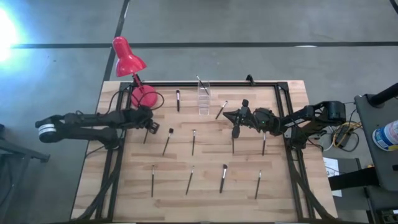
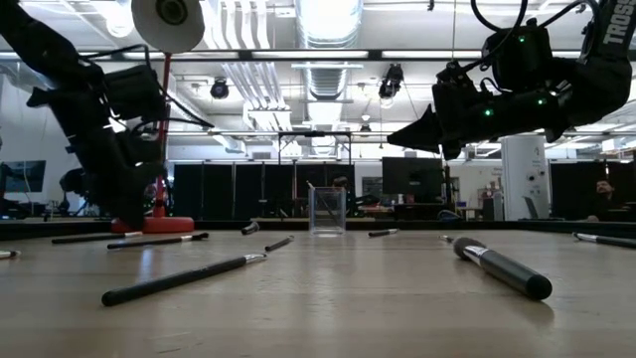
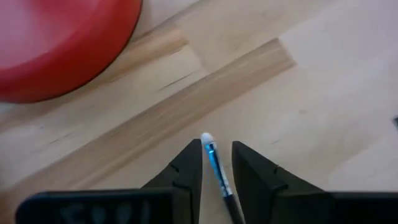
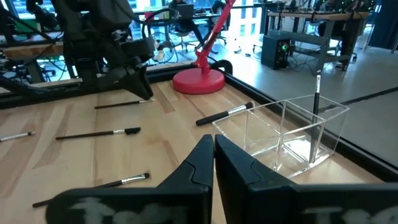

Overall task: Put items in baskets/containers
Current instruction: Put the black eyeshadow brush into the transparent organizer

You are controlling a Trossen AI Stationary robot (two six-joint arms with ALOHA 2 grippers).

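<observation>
Picking up a brush is the step in hand, judged from the left gripper (image 3: 216, 163). It stands low over the table, just beside the red lamp base (image 3: 59, 43), with a thin brush (image 3: 216, 165) lying in the narrow gap between its two fingers. The jaws are nearly closed around the handle; whether the pads already press on it cannot be told.

The right gripper (image 4: 213, 152) hangs above the table near the clear holder (image 1: 204, 99), fingers drawn together with only a slit between them and nothing held.

Location of task items:
- The clear holder stands at the far middle of the table, with one brush (image 1: 201, 85) already upright inside.
- About a dozen brushes lie scattered flat on the wood, well apart from one another; one (image 1: 178, 99) lies near the lamp base, another (image 1: 221, 110) just beside the holder.

Next move, as a judgement: close fully on the handle, lift clear of the lamp base, carry across to the holder, and tip the brush upright before release. The thin handle may slip or roll if gripped off-centre.

Legible writing: in the low view, white letters reading "TROS" (image 2: 618, 25) show on the right arm, cut off by the frame edge. No other readable labels.
</observation>
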